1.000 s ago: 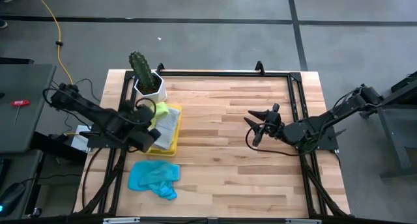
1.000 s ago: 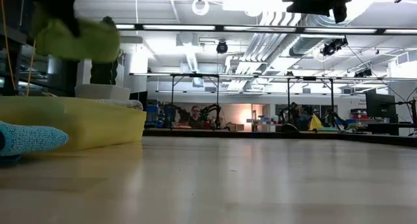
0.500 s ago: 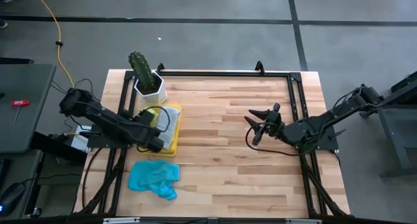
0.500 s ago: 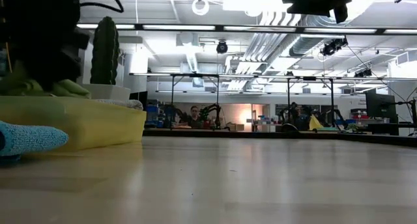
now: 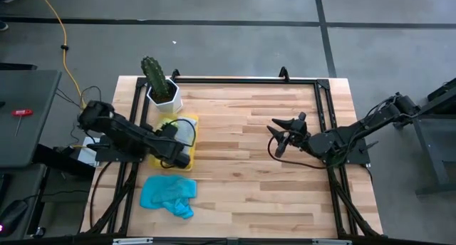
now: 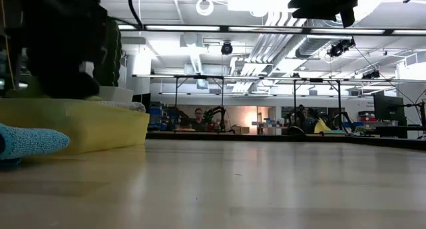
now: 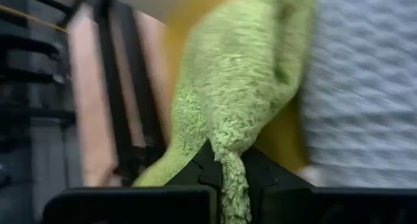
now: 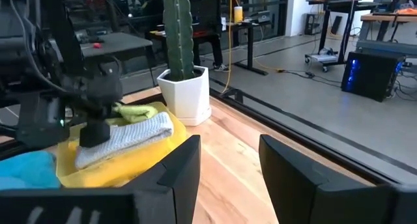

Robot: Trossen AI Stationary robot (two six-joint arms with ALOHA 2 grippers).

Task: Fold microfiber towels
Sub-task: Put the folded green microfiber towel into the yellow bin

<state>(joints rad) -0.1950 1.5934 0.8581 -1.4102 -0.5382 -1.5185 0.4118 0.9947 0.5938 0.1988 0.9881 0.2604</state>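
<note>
My left gripper (image 5: 178, 157) is low over the translucent yellow tray (image 5: 187, 164) at the table's left and is shut on the lime green towel (image 7: 241, 87). The towel's far part shows on the tray in the high view (image 5: 166, 123) and in the right wrist view (image 8: 137, 111). A grey towel (image 5: 184, 134) lies in the tray beside it. A light blue towel (image 5: 167, 195) lies crumpled on the table near the tray. My right gripper (image 5: 279, 142) is open and empty above the table's right half. My left gripper pinches a bunched fold of the lime green towel (image 7: 227, 160) between its two fingers, coming at it from above. The rest of the towel runs away from the fingers and lies over the tray's floor next to the grey towel (image 7: 365, 87).
A cactus in a white pot (image 5: 158, 85) stands at the tray's far end. A black frame (image 5: 242, 80) runs along the table's far and side edges. Bare wood lies between the tray and my right gripper. In the low view my left arm (image 6: 60, 49) hides the tray's contents.
My left gripper has come down from a raised position onto the tray and gone toward the table's near edge, still shut on the green towel. The towel, lifted clear a second ago, now lies on the tray.
</note>
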